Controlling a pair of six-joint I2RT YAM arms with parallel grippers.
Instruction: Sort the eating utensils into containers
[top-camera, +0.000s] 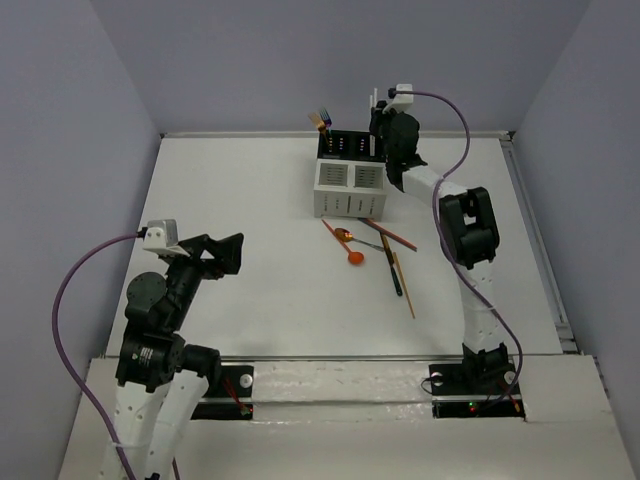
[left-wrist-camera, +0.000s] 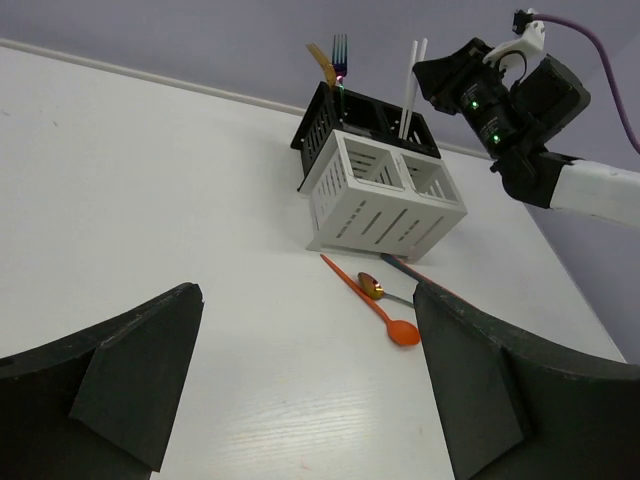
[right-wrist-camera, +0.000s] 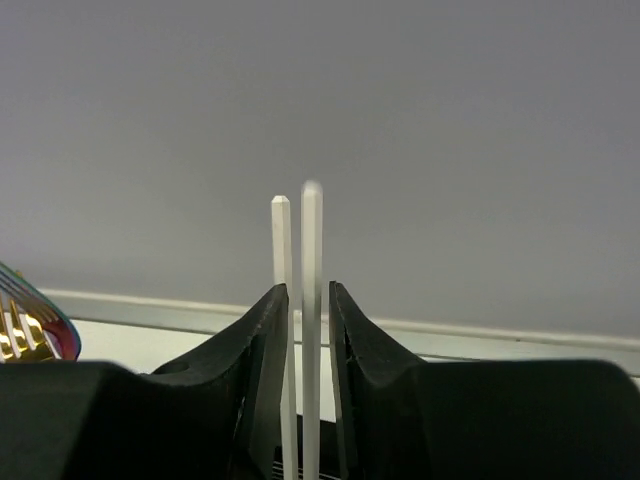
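Black left gripper (top-camera: 234, 254) hovers over the table (top-camera: 230, 180) at far left. Its fingers are spread wide with nothing between them.

Caddy (top-camera: 348, 192) stands at the back, centre. Forks (top-camera: 322, 120) stand upright in its rear-left black box: sorted. The two white front boxes look empty in the left wrist view.

Loose on the table just in front of the caddy are an orange spoon (top-camera: 352, 255) and a gold-bowled spoon (top-camera: 343, 235), close together.

Rear-right black box holds two white sticks (right-wrist-camera: 312, 300), upright. Right gripper (right-wrist-camera: 308, 296) sits around their upper ends, a finger close on either side. I cannot tell whether the fingers pinch the sticks or stand just clear.

Right of the spoons, also loose, are an orange stick (top-camera: 392, 235), a black stick (top-camera: 392, 268) and a wooden stick (top-camera: 405, 290).

Judgement: roughly half done. Forks and white sticks are in; two spoons and three sticks remain.
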